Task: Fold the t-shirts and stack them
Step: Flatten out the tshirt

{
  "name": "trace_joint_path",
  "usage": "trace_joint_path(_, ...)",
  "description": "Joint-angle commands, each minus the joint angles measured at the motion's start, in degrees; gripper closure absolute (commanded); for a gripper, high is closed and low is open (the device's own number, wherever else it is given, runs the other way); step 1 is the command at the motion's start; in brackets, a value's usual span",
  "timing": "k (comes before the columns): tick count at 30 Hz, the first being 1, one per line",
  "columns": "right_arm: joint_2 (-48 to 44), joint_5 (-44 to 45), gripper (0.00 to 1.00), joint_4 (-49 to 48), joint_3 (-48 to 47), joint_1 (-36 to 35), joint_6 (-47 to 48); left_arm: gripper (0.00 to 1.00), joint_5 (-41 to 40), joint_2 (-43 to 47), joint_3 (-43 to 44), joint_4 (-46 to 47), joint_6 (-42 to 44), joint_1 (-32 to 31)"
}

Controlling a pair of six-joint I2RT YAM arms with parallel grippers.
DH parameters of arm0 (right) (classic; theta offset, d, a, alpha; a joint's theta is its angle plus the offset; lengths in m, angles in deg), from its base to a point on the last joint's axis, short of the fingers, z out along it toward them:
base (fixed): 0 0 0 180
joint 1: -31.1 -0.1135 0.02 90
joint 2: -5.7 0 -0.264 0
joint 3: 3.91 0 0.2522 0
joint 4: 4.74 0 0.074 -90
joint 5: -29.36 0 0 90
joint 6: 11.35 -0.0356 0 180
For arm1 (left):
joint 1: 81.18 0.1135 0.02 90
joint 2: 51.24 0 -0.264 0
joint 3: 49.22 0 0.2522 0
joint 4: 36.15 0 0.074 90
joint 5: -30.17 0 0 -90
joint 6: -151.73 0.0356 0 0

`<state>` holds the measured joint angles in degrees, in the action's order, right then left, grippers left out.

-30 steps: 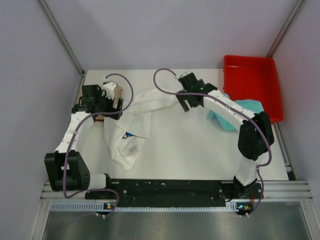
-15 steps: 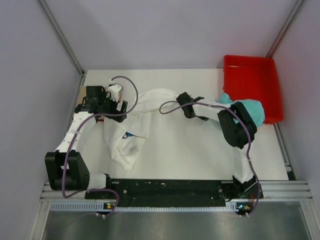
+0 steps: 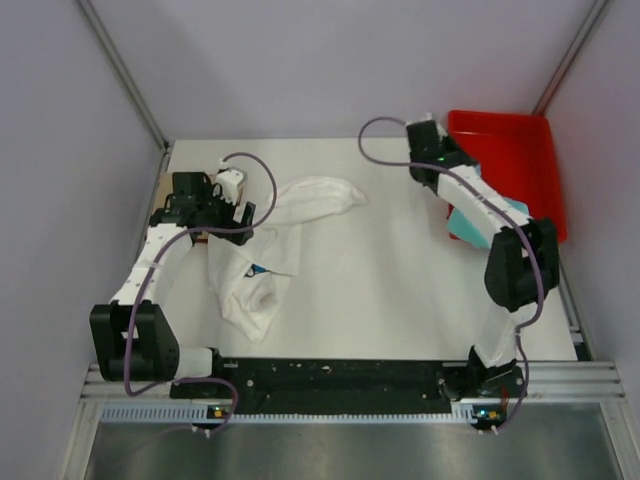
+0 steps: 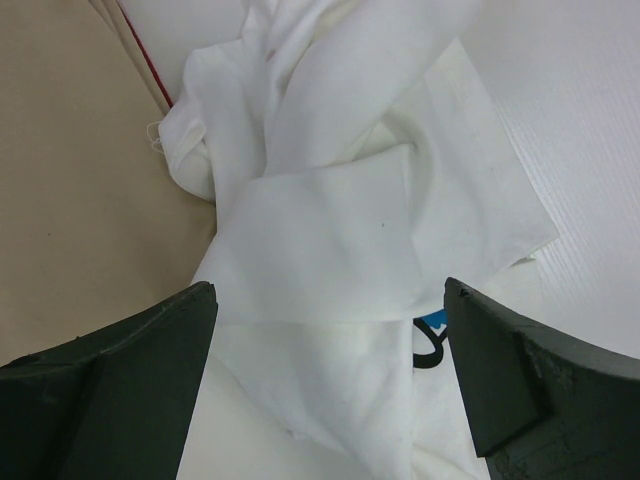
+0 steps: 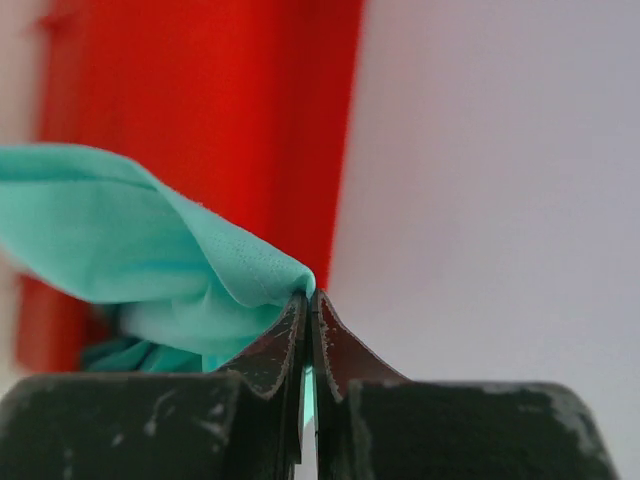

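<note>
The white t-shirt lies crumpled on the left half of the table, a bit of blue print showing. My left gripper hangs open just above its folds, with nothing between the jaws. The tan t-shirt lies beside and partly under the white one. In the right wrist view my right gripper is shut on a fold of the teal t-shirt. From above, the rest of the teal t-shirt hangs over the red bin's front left corner, partly hidden under the right forearm.
The red plastic bin stands at the back right corner, close behind my right wrist, and fills the left of the right wrist view. Grey walls close in the table on three sides.
My right gripper left the white t-shirt's far end, shut on teal cloth and swung it to the back right by the bin. The left gripper barely moved above the white shirt, staying open.
</note>
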<state>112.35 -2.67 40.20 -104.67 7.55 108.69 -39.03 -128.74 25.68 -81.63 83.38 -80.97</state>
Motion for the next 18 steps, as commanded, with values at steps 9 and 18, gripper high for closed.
trace_joint_path(9, -1.9, -22.6, 0.35, 4.0, -26.4, 18.3, -0.6, 0.01, 1.9, 0.0, 0.6, -1.5, 2.0, -1.7)
trace_joint_path(18, -3.6, -27.3, 0.01, 15.0, -32.1, 1.6, -15.8, 0.01, -8.7, -1.6, 0.7, -4.7, 2.7, -2.3)
